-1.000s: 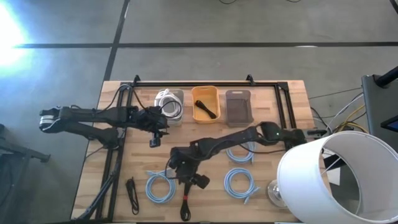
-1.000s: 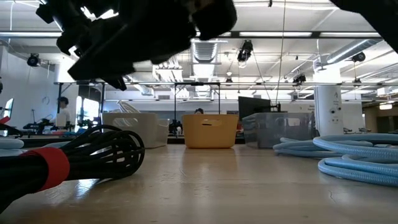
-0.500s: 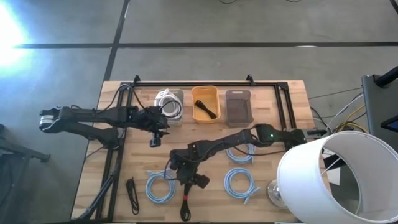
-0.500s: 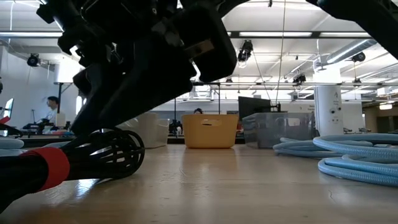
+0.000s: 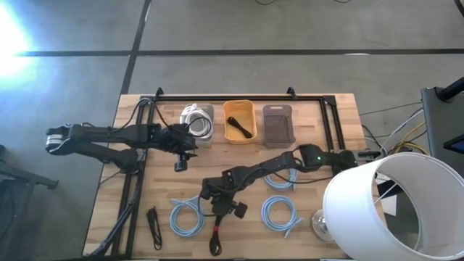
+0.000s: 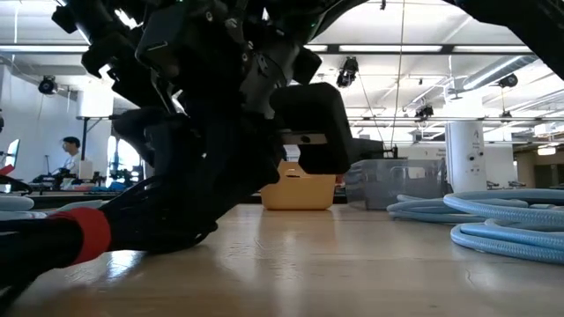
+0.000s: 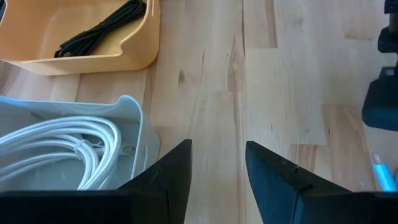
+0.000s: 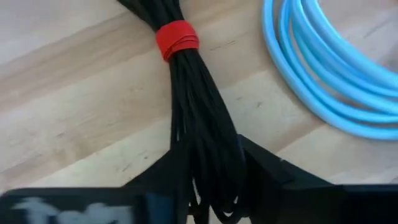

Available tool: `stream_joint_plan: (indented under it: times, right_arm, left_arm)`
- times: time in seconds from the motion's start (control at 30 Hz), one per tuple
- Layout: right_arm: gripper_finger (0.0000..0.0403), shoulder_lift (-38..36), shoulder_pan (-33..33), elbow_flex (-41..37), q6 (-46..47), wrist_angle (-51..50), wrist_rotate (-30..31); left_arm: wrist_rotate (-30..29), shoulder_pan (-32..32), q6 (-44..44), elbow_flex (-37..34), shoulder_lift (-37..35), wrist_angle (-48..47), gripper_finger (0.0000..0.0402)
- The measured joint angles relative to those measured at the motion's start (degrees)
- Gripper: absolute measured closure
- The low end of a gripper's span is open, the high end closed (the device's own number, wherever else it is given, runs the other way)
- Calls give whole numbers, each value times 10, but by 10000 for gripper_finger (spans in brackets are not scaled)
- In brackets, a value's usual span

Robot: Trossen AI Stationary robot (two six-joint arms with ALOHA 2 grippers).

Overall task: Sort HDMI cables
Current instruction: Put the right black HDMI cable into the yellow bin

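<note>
A black HDMI bundle with a red band (image 8: 177, 38) lies near the table's near edge (image 5: 215, 235). My right gripper (image 8: 214, 177) stands over its far, looped end (image 5: 218, 212), closing on it. My left gripper (image 7: 217, 168) is open and hovers above bare wood beside the clear tray (image 5: 206, 110), which holds white coils (image 7: 68, 146). The orange tray (image 5: 239, 109) holds another black bundle (image 5: 241, 127). Light-blue coils lie flat on the table (image 5: 187, 217), (image 5: 281, 212), (image 5: 279, 179). A third black bundle (image 5: 154, 225) lies near the near-left corner. My right gripper is closing on the black bundle at its looped end (image 8: 211, 149), on the far side of the red band. One finger (image 8: 165, 171) stands on each side, across the strands. It comes from above, slanting toward the near edge. The rest of the bundle (image 6: 88, 236) lies on the table.
A grey tray (image 5: 278, 123) sits right of the orange one. A large white lampshade (image 5: 384, 210) and a glass bulb (image 5: 321, 223) crowd the table's near-right corner. A black frame (image 5: 239, 97) runs along the far edge. People show in the room beyond.
My right gripper has come down toward the near edge onto the black bundle's looped end. In the low view the bundle has shifted a little, its red band sliding sideways. My left arm has kept still.
</note>
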Motion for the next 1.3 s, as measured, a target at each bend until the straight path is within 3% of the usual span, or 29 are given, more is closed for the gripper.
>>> stream_joint_plan:
  times: [0.2, 0.3, 0.5, 0.63, 0.8, 0.97, 1.07, 1.3]
  right_arm:
    - [381, -4, -7, 21, 23, -30, -13]
    - [384, -11, -14, 40, 25, -84, -2]
    - [384, -51, -41, 67, 63, -265, 96]
    - [384, -88, -69, 65, 97, -325, 121]
    - [384, -146, -104, 55, 108, -342, 148]
    - [385, -215, -144, 32, 143, -340, 287]
    - [385, -258, -174, 14, 215, -323, 351]
    - [385, -340, -253, -111, 377, -237, 371]
  left_arm:
    - [0, 0, 38, 0, 0, 1, 248]
    - [0, 0, 39, 0, 0, 1, 248]
    - [0, 0, 37, 0, 0, 1, 248]
    - [0, 0, 37, 0, 0, 1, 248]
    - [0, 0, 9, -1, 0, 1, 248]
    - [0, 0, -32, -1, 0, 1, 248]
    - [0, 0, -37, -1, 0, 1, 248]
    - [0, 0, -67, -1, 0, 1, 249]
